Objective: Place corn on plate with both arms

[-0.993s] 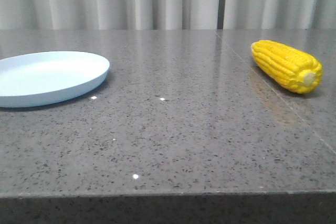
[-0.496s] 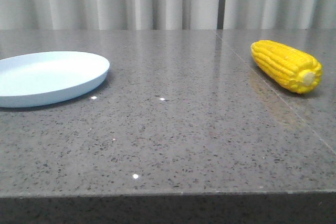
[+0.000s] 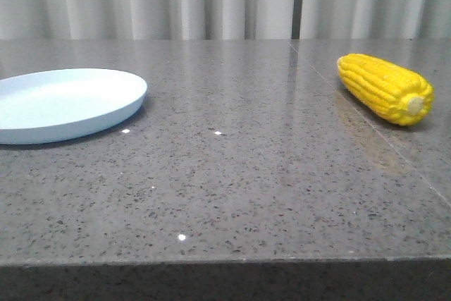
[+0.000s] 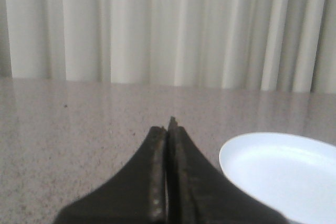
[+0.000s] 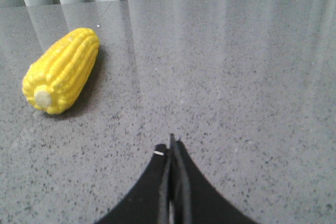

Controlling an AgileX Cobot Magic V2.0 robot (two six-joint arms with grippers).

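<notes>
Corn [image 3: 385,88] lying on its side at the far right of the table [image 3: 232,174], pale stub turned toward the near edge, untouched; plate [image 3: 67,103] flat at the far left, well apart, bare to receive it; right gripper [image 5: 172,145] pinched closed on nothing, near the cob, likely placed for first reach; left gripper [image 4: 169,127] also closed and unloaded, just beside the plate, probably waiting for a handover.

Left hand [image 4: 168,129] and right hand [image 5: 172,148] both seem pressed fully closed, fingers together, holding nothing.
</notes>
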